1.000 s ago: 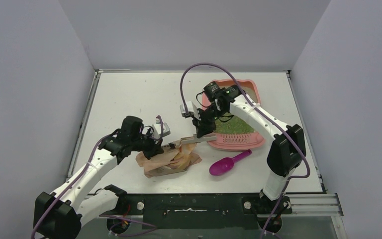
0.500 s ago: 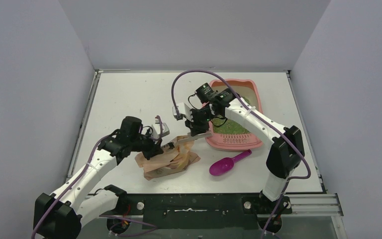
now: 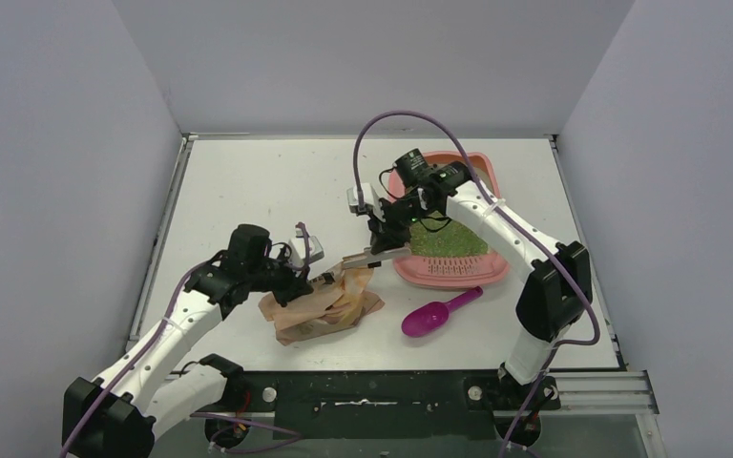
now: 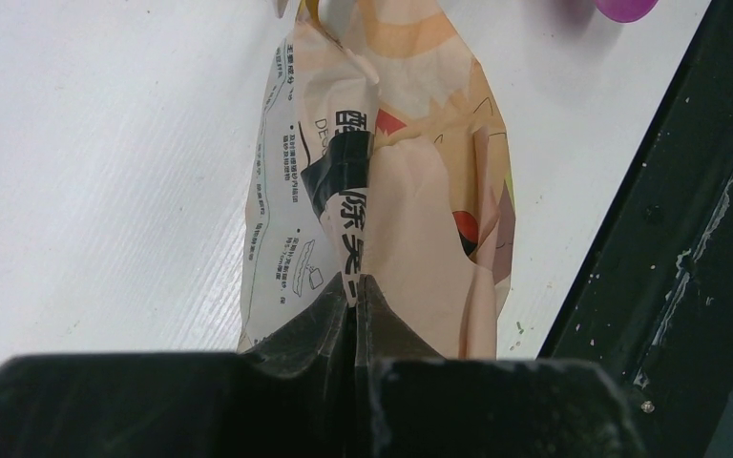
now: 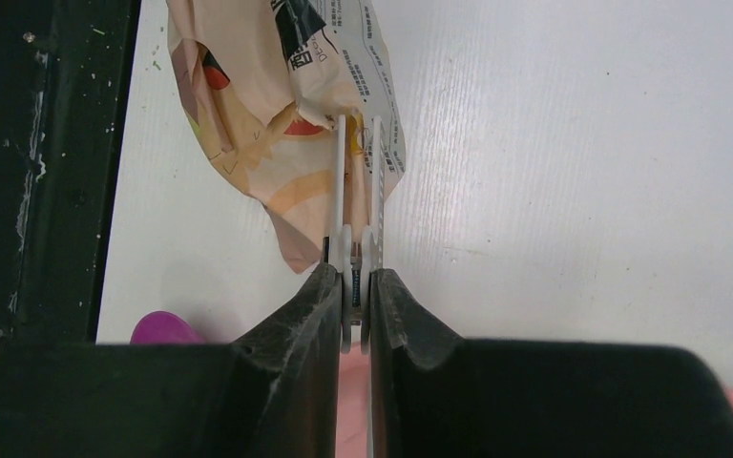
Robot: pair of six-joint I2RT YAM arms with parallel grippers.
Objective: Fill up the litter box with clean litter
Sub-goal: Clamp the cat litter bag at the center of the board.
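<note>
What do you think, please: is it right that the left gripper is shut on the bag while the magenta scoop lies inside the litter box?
Not quite: the top external view shows the magenta scoop lying on the table, just outside the near end of the litter box, not inside it. The left gripper is indeed shut on the bag.
</note>
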